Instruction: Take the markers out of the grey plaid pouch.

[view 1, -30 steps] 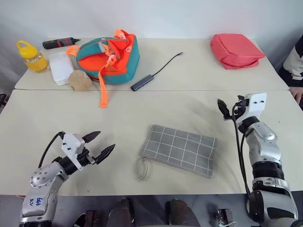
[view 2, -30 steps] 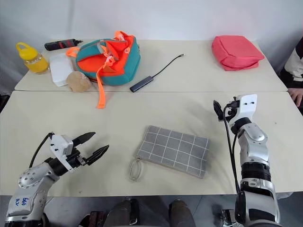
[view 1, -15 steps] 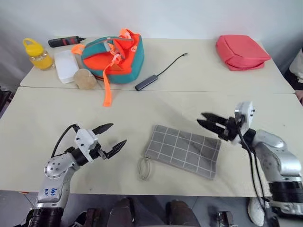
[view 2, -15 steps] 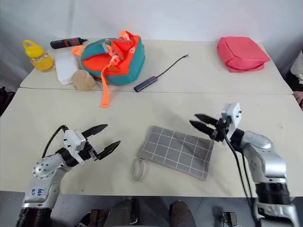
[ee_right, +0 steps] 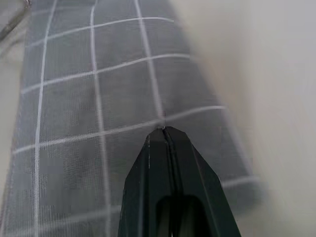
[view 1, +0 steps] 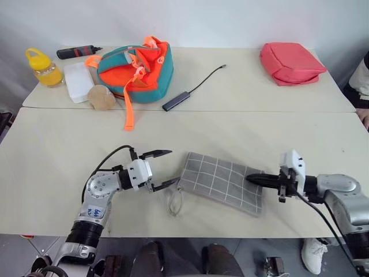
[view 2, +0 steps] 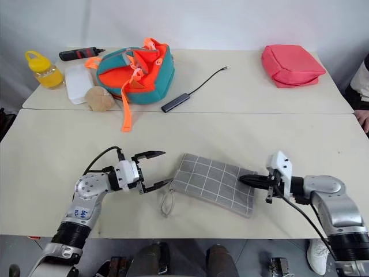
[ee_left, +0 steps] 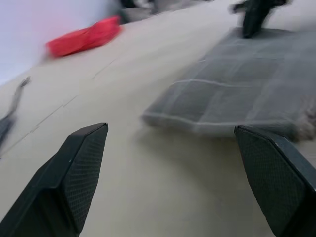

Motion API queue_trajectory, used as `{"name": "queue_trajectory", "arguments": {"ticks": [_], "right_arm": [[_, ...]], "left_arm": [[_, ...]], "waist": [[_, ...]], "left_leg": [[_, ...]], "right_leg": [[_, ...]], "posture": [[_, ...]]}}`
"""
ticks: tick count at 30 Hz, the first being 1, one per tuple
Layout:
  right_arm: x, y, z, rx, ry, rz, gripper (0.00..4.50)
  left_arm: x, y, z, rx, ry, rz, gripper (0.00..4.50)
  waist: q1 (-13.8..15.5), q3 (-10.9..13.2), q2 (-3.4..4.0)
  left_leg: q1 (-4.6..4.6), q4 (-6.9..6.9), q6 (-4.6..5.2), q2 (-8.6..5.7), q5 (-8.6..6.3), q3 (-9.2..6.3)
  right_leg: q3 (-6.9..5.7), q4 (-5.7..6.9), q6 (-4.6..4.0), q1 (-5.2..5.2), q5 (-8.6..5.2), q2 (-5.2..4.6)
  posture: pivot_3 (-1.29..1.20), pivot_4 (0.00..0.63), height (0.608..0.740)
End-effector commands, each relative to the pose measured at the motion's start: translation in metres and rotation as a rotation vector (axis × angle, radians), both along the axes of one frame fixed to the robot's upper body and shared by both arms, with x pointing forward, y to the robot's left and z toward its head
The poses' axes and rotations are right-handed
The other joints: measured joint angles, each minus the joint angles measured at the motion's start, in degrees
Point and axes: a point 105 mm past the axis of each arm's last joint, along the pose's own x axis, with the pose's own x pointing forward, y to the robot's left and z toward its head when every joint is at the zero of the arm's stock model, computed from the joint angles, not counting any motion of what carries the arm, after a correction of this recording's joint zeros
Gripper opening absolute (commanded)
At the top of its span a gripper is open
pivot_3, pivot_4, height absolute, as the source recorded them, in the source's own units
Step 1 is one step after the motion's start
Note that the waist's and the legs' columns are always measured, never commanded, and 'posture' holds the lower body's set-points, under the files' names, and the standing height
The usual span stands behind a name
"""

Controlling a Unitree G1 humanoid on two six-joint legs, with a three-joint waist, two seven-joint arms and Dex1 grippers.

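The grey plaid pouch (view 1: 222, 182) lies flat on the near table (view 1: 57, 150), its pale wrist loop (view 1: 174, 201) at the end toward the left gripper. The left gripper (view 1: 163, 169) sits just beside that end, its two black fingers (ee_left: 79, 173) spread wide and not touching the fabric. The right gripper (view 1: 251, 179) has its fingers pressed together, holding nothing, its tip over the pouch's opposite end. Well beyond the pouch, on the far table, sit a teal-and-orange bag (view 1: 135, 69) and a pink-red pouch (view 1: 289, 62).
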Motion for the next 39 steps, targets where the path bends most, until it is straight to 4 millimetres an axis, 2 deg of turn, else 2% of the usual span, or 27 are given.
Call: {"name": "queue_trajectory", "arguments": {"ticks": [1,4,7,14,17,20,26,34,37,39], "right_arm": [[0.002,0.003,0.002,-0.013,-0.045,0.003,0.01],[0.002,0.003,0.002,-0.018,-0.049,0.006,0.01],[0.001,0.002,0.002,-0.025,-0.05,0.003,0.01],[0.0,0.001,-0.002,-0.036,-0.057,-0.014,0.01],[0.001,0.005,-0.002,-0.022,-0.062,-0.011,0.01],[0.002,0.008,-0.003,-0.023,-0.062,-0.003,0.01],[0.006,0.01,-0.001,-0.024,-0.071,0.002,0.01],[0.006,0.008,-0.001,-0.032,-0.083,-0.009,0.01],[0.006,0.009,-0.001,-0.029,-0.086,-0.012,0.0],[0.006,0.009,0.0,-0.029,-0.091,-0.018,0.0]], "left_arm": [[-0.004,-0.021,0.0,0.036,-0.078,-0.106,4.35],[-0.003,-0.032,-0.002,0.055,-0.116,-0.153,4.35],[-0.004,-0.034,-0.007,0.121,-0.179,-0.191,4.35],[0.0,0.002,0.015,0.075,-0.129,-0.172,4.35],[-0.003,0.019,0.014,0.117,-0.141,-0.161,4.35],[-0.01,0.026,0.007,0.161,-0.138,-0.187,4.35],[-0.018,-0.006,-0.009,0.17,-0.188,-0.261,4.35],[0.003,-0.03,-0.004,0.166,-0.229,-0.234,4.35],[0.003,-0.037,-0.004,0.158,-0.196,-0.264,3.73],[0.0,-0.039,-0.005,0.154,-0.195,-0.282,3.11]], "waist": [[0.12,0.0,0.0],[0.15,0.0,0.0],[0.06,0.0,0.0],[0.0,0.0,0.0],[-0.02,0.0,0.0],[-0.05,0.0,0.0],[0.08,0.0,0.0],[0.11,-0.01,0.02],[0.04,-0.01,0.02],[0.04,-0.02,0.02]], "left_leg": [[-0.01,0.04,0.02,0.0,-0.01,0.01],[-0.03,0.31,0.09,0.03,-0.14,0.02],[-0.03,0.52,0.1,0.1,-0.26,0.02],[0.01,0.58,0.09,0.21,-0.27,0.0],[0.02,0.59,0.09,0.22,-0.28,0.0],[0.02,0.58,0.09,0.23,-0.28,0.07],[0.02,0.65,0.12,0.23,-0.3,0.13],[0.03,0.74,0.16,0.22,-0.32,0.15],[0.03,0.73,0.17,0.22,-0.32,0.16],[0.03,0.71,0.17,0.23,-0.33,0.17]], "right_leg": [[0.0,0.02,0.0,0.0,0.0,-0.01],[0.0,0.07,0.02,0.06,0.01,0.0],[0.03,0.2,0.03,0.06,0.01,0.0],[0.24,0.36,0.03,-0.05,0.01,0.1],[0.31,0.36,0.03,-0.07,0.01,0.11],[0.42,0.41,0.03,-0.16,0.01,0.12],[0.5,0.41,0.03,-0.17,0.02,0.13],[0.58,0.43,0.07,-0.16,0.04,0.14],[0.58,0.45,0.08,-0.17,0.04,0.14],[0.58,0.46,0.08,-0.19,0.04,0.14]], "posture": [[0.0,0.15,0.74],[0.0,0.15,0.74],[0.0,0.15,0.74],[0.0,0.15,0.74],[0.0,0.15,0.74],[0.0,0.15,0.74],[0.0,0.15,0.74],[0.0,0.15,0.74],[0.0,0.15,0.74],[0.0,0.15,0.74]]}}
